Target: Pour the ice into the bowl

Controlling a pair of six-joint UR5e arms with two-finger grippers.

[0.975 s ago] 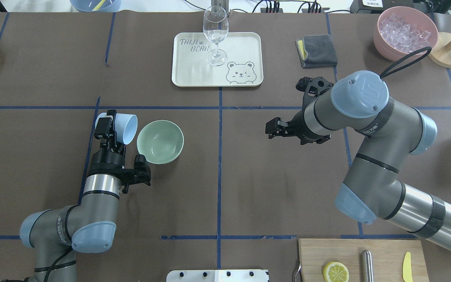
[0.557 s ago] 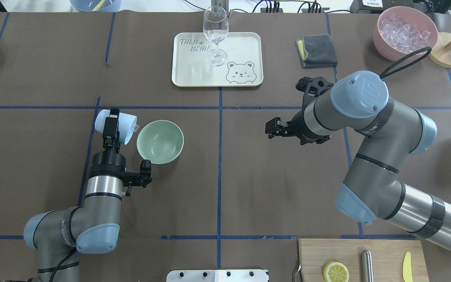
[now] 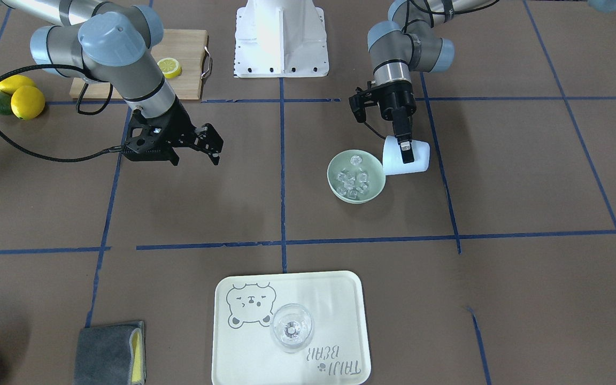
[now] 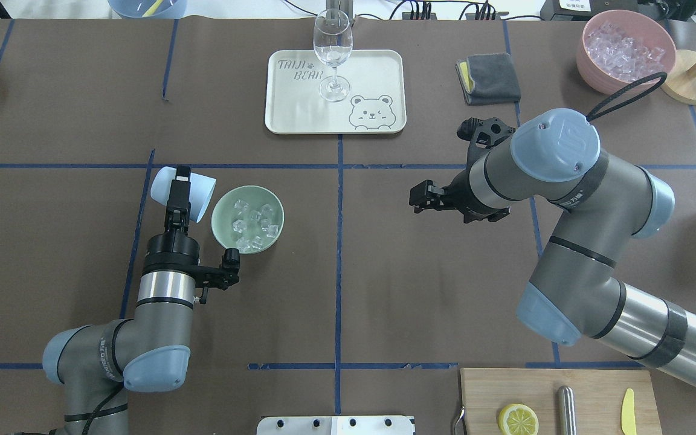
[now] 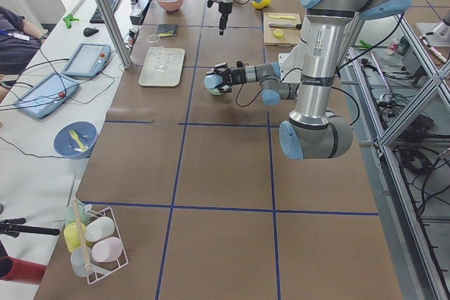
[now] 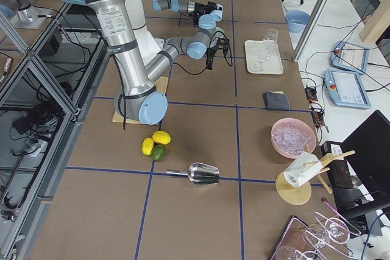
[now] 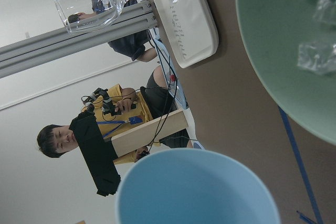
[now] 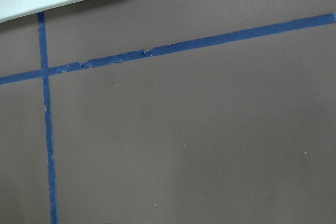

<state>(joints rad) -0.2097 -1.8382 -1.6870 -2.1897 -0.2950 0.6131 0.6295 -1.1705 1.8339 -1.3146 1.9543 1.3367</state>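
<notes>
The ice (image 4: pixel 254 225) is seen lying in the bowl (image 4: pixel 220 211), on the left side, near the robot. Just left of it a light blue cup (image 4: pixel 203 193) is held on its side, mouth toward the bowl, clamped by the left gripper (image 4: pixel 179 188). Well to the right, the right gripper (image 4: pixel 415 198) is held with fingers parted, empty.

The ice (image 4: pixel 254 222) lies in the bowl (image 4: pixel 220 226), which sits on the bench (image 4: pixel 384 272) just right of the tipped cup (image 4: pixel 200 194) held by the left pincer (image 4: pixel 179 184). Farther back, a glass (image 4: pixel 332 54) stands on a tray (image 4: pixel 378 72). The right pincer (image 4: pixel 417 198) hangs well apart to the right.
</notes>
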